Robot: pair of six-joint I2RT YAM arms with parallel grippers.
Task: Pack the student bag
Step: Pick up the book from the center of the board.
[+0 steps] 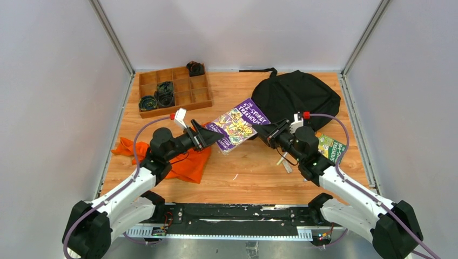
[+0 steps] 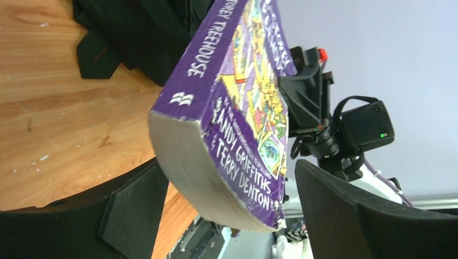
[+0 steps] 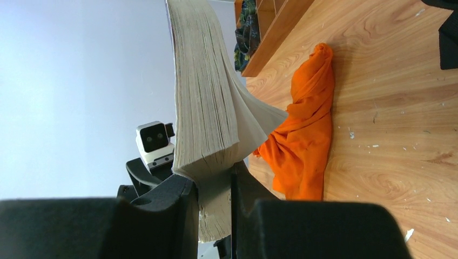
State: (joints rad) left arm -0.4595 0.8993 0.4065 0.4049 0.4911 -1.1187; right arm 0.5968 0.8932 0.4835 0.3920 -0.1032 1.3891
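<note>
The student bag [image 1: 296, 97] is a black backpack lying at the back right of the table; it also shows in the left wrist view [image 2: 135, 32]. A purple paperback, "The 52-Storey Treehouse" [image 1: 237, 125], hangs in the air in front of the bag, between my two grippers. My right gripper [image 1: 265, 133] is shut on the book's page edge [image 3: 208, 108], with a finger pressed on each side [image 3: 214, 213]. My left gripper [image 1: 214, 138] is open around the book's lower corner [image 2: 237, 162]; there is a gap to each finger [image 2: 237, 218].
An orange cloth [image 1: 183, 159] lies crumpled at the front left under my left arm. A wooden compartment tray [image 1: 174, 91] with dark coiled things stands at the back left. A green book [image 1: 330, 147] and small white bits [image 1: 284, 162] lie by my right arm.
</note>
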